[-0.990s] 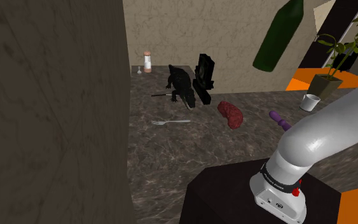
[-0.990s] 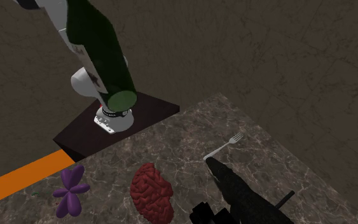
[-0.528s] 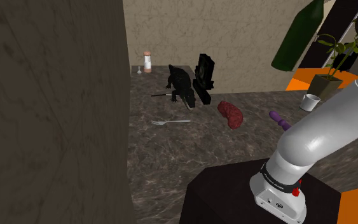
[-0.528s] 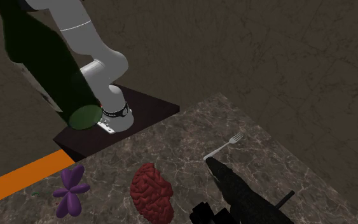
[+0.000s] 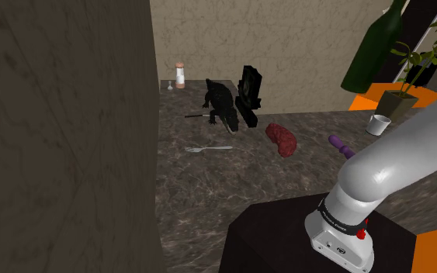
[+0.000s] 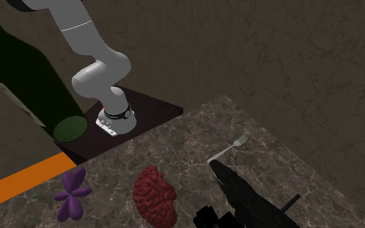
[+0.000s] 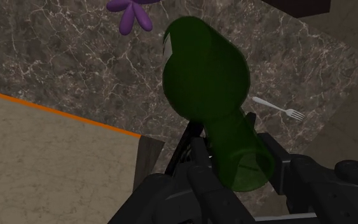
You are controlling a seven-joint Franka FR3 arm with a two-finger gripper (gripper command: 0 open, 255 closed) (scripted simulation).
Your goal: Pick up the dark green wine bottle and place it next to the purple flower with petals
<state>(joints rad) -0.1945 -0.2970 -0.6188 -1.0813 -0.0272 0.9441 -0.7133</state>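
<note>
We found the gripper (image 7: 234, 162) closed on the neck of the dark green wine bottle (image 7: 203, 70), held tilted in the air above the marbled counter (image 7: 63, 57). The purple flower (image 7: 133, 14) lay on that counter, near an orange strip (image 7: 56, 111).

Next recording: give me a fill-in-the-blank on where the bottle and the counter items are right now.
1. The black gripper is shut on the dark green wine bottle, which hangs in the ____, touching no surface.
2. On the dark marbled counter, the red brain-shaped object lies between the purple flower with petals and the silver ____.
3. The counter edge nearest the flower is bordered by a strip coloured ____.
Missing words: air; fork; orange.
</note>
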